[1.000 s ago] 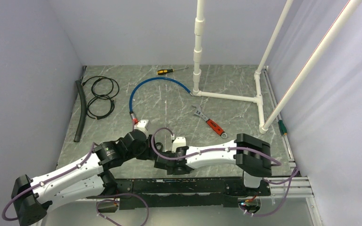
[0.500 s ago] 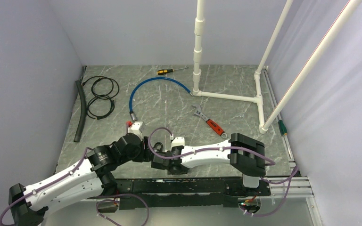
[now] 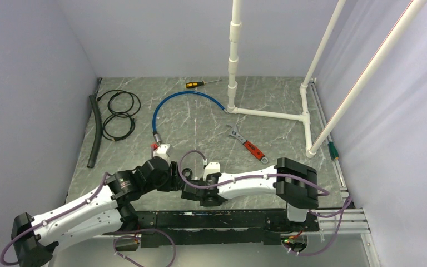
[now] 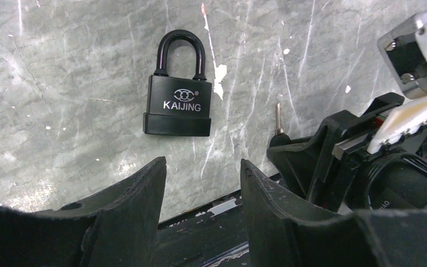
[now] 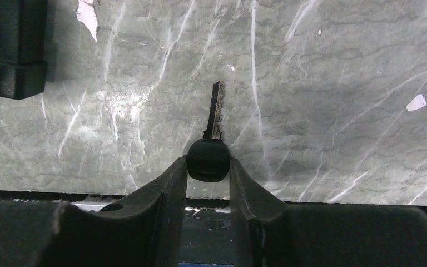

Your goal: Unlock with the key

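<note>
— Grey marbled tabletop is lying scratched under us. Nearest, our right gripper is narrowing from a second ago, fingers now pinching the key by its round plastic head, blade at twelve o'clock.

— So we are securing it. Our left gripper is hovering empty, fingers apart; the boxy matte padlock is lying beyond, at its twelve o'clock.

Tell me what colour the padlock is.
The padlock is black with white lettering, best seen in the left wrist view.
</note>
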You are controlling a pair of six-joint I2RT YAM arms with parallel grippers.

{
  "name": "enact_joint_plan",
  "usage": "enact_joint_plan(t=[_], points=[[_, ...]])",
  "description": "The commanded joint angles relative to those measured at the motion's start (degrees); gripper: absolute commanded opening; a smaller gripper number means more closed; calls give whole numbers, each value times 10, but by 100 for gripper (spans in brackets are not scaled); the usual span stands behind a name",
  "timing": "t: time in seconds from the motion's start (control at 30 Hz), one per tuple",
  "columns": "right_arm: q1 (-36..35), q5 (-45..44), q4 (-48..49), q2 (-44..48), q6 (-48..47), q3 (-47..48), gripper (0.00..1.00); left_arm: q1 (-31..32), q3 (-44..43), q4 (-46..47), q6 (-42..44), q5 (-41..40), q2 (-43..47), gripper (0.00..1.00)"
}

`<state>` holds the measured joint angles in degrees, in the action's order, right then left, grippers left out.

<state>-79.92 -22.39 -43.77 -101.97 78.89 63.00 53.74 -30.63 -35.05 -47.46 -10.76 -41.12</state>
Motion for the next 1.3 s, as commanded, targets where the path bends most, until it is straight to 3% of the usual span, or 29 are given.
enact_joint_plan(t=[0.0,0.27,0.5,0.63,1.07,1.27], points=[[5,-5,-2,-3,-7,-34,22,2,-5,21,0,3,-9,56],[5,-32,16,32,-36,-52,12,2,-2,63,-2,29,-20,57],[4,-47,55,88,-69,-85,8,3,17,154,-17,78,-46,57],[3,-55,80,123,-86,-107,0,3,18,192,-24,96,-77,57],[0,-87,153,248,-141,-186,0,2,30,336,-69,171,-144,57],[-6,-72,233,331,-206,-237,0,2,34,391,-89,203,-160,56]])
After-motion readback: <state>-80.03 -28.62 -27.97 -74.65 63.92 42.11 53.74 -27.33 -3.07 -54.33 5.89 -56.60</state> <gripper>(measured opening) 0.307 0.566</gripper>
